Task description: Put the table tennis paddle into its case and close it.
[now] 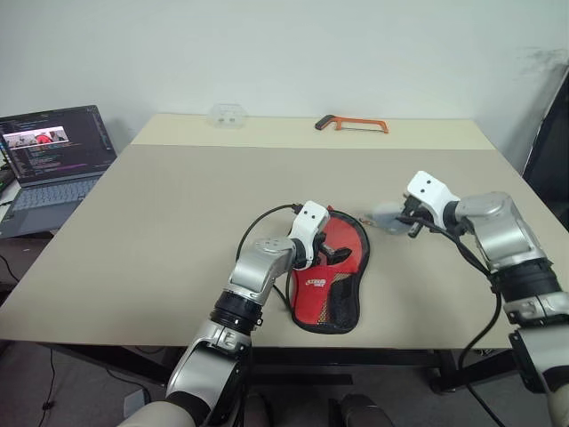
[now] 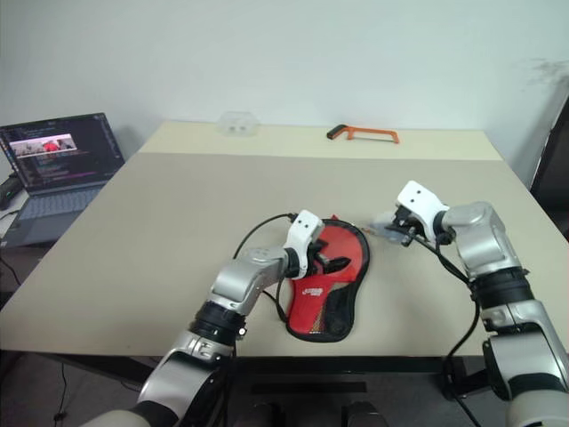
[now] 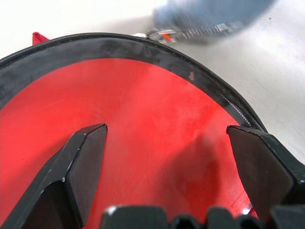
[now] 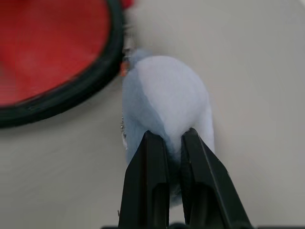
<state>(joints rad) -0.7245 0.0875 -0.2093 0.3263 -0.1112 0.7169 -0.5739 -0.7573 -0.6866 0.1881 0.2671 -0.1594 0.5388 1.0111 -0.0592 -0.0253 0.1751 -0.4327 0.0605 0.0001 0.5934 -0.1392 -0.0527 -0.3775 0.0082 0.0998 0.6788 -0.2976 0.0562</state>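
The grey-blue soft pouch-like thing (image 4: 164, 107) pinched in the right gripper (image 4: 174, 143) is blurred, and its kind cannot be told. The left arm covers part of the red, black-rimmed paddle-shaped fabric case (image 1: 333, 289), so whether a paddle lies inside is unclear. The small clear plastic object (image 1: 227, 115) at the beige table's (image 1: 160, 213) far edge is too small to identify. The open dark laptop (image 1: 49, 165) is cut off by the picture's edge.

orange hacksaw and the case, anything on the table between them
Nothing: in the left eye view, bare table runs from the hacksaw to the case.
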